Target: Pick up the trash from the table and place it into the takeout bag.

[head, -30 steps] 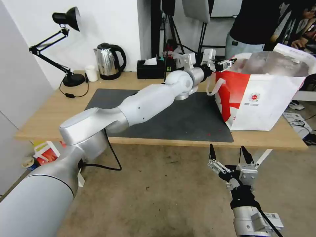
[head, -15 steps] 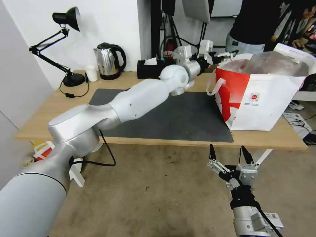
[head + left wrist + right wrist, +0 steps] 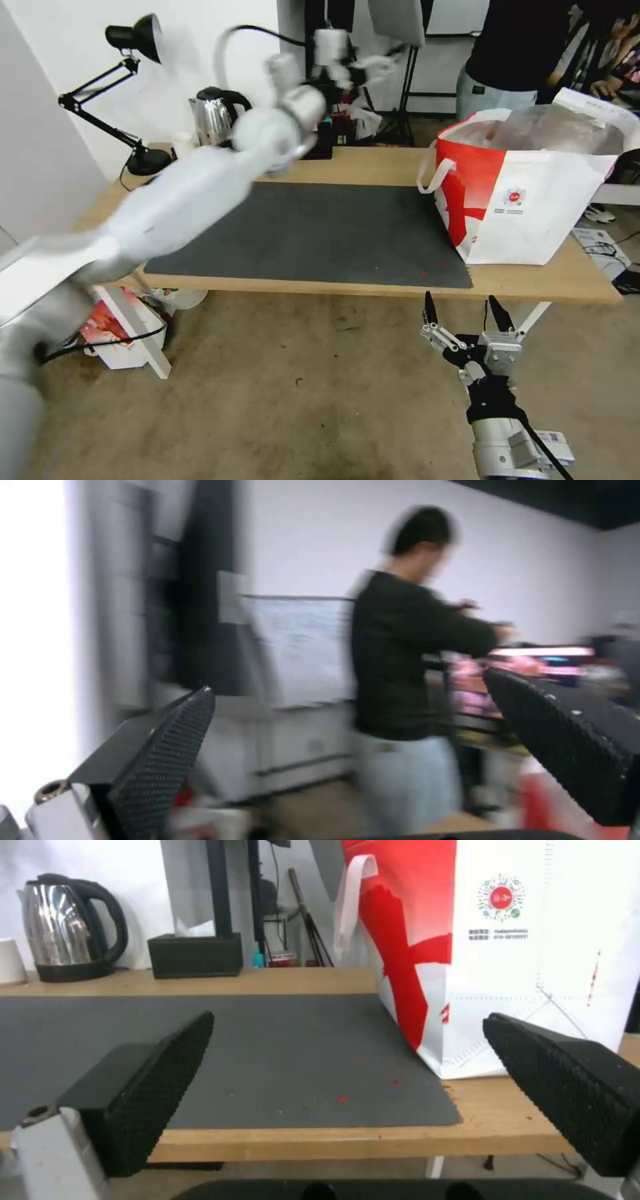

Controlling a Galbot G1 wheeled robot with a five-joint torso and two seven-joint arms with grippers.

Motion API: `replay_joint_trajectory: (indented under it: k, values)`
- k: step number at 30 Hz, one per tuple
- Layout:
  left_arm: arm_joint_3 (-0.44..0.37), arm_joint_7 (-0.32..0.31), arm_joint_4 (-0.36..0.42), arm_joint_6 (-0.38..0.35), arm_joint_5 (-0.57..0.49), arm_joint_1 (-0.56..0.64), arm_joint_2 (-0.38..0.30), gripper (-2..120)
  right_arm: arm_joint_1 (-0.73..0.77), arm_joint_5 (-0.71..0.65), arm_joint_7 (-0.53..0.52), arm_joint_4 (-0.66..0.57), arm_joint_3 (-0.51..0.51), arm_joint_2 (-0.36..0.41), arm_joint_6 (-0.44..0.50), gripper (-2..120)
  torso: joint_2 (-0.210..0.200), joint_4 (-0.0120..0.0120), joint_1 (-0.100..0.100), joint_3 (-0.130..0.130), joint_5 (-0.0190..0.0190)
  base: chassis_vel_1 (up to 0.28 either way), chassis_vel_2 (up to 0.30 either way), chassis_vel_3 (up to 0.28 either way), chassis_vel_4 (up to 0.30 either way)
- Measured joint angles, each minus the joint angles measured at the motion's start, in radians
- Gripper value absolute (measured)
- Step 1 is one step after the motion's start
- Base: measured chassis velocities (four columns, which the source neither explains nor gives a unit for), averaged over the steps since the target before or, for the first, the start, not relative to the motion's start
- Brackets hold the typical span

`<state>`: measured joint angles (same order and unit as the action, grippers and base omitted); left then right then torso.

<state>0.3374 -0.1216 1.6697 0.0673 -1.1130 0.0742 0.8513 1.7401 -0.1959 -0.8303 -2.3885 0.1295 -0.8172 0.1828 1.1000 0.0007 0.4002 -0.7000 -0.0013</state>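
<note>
The takeout bag (image 3: 533,193) stands open on the right end of the table (image 3: 373,167), red and white with silver lining; the right wrist view shows it too (image 3: 507,950). No trash lies on the dark mat (image 3: 320,233); the trash is out of view. My left arm is raised and blurred over the table's back edge, its gripper (image 3: 367,67) high above the tabletop and left of the bag. The left wrist view shows this gripper (image 3: 348,682) open and empty. My right gripper (image 3: 461,300) hangs open below the table's front edge, facing the mat (image 3: 348,1017).
A steel kettle (image 3: 213,120), a desk lamp (image 3: 133,40) and a small white cup (image 3: 181,143) stand at the back left. A black tissue box (image 3: 195,955) sits at the back middle. A person stands behind the bag. Boxes (image 3: 113,320) lie on the floor under the table's left end.
My left arm has swung up and to the left, away from the bag's rim, and now moves fast enough to blur. The right arm has stayed still.
</note>
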Motion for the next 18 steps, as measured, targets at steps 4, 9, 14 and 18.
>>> replay_joint_trajectory:
  k: [4,9,14,18]
  values:
    - [-0.294,-0.011,0.160,0.006,0.121,0.297,-0.128,100,0.000,0.000,0.000,0.000,0.000,0.000,0.000,100,0.000,-0.0001,0.000,0.000,0.0012,0.000,0.000,0.000,0.000]
    - [-0.669,0.000,0.336,0.051,0.243,0.796,-0.187,100,0.000,0.000,0.000,0.000,0.000,0.000,0.000,100,0.000,-0.0003,0.000,0.000,0.0010,0.000,0.000,0.000,0.000]
    - [-0.855,-0.001,0.436,0.071,0.347,1.074,-0.108,100,0.000,0.000,0.000,0.000,0.000,0.000,0.000,100,0.000,-0.0010,0.000,0.000,0.0014,0.000,0.000,0.000,0.000]
    - [-0.952,0.002,0.489,0.109,0.482,1.270,0.039,100,0.000,0.000,0.000,0.000,0.000,0.000,0.000,100,0.000,-0.0012,0.000,0.000,0.0016,0.000,0.000,0.000,0.000]
